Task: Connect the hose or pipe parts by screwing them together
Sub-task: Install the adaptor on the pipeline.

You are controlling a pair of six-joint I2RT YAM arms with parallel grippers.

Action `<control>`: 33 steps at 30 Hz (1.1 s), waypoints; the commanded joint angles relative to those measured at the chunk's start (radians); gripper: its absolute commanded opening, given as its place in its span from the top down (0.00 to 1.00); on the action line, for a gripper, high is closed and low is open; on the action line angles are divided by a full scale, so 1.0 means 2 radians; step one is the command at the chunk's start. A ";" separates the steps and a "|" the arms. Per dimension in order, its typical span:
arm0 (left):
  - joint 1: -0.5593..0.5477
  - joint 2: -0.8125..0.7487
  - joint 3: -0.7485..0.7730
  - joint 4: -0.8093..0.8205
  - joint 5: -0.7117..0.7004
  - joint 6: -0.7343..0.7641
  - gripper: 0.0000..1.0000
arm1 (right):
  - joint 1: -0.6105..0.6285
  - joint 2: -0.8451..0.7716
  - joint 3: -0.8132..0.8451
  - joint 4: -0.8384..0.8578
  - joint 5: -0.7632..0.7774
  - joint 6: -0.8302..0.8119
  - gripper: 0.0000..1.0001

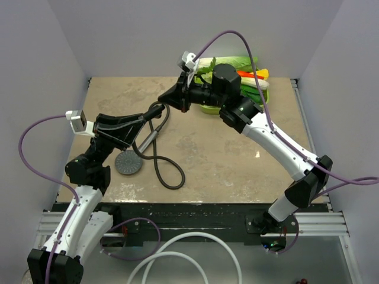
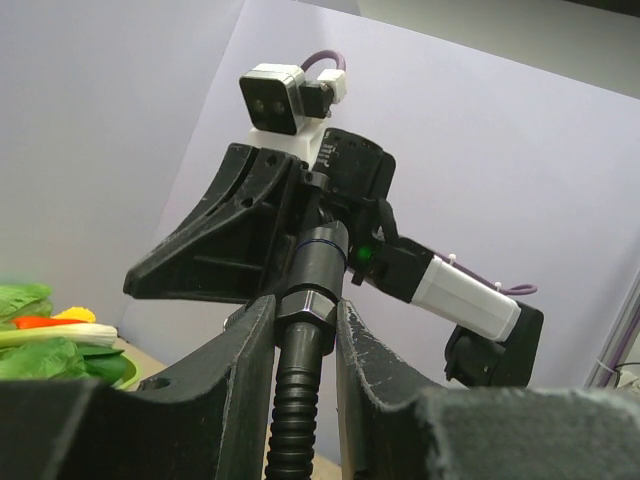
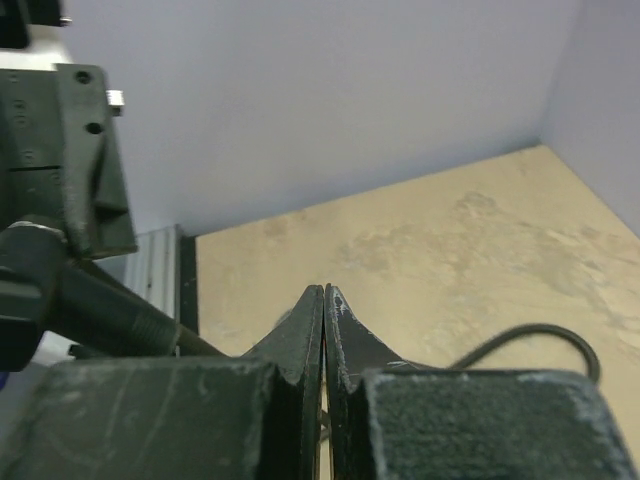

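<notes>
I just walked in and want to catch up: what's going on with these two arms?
The left fingers are clamped on the connector end of the black flexible hose, holding it up off the table. The right fingers, shut, sit a short way off from the tip of that end; whether they pinch a fitting cannot be seen. The dark grey shower head lies on the table, with the rest of the hose looped beside it.

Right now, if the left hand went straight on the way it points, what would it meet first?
Probably the right hand, directly ahead of the hose whose end the left hand grips; the gap between them is unclear.
</notes>
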 commanded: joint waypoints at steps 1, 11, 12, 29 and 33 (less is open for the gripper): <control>0.002 -0.001 0.023 0.036 -0.013 -0.008 1.00 | 0.003 -0.020 -0.026 0.141 -0.098 0.051 1.00; 0.002 -0.001 0.023 0.035 -0.017 -0.005 1.00 | 0.003 -0.029 -0.075 0.223 -0.146 0.120 1.00; 0.002 -0.002 0.023 0.036 -0.017 -0.005 1.00 | 0.003 -0.032 -0.081 0.231 -0.149 0.125 1.00; 0.005 -0.003 0.029 0.025 -0.029 0.001 1.00 | 0.015 -0.066 -0.135 0.249 -0.194 0.150 1.00; 0.005 -0.003 0.030 0.021 -0.030 0.004 1.00 | 0.018 -0.076 -0.142 0.264 -0.194 0.163 1.00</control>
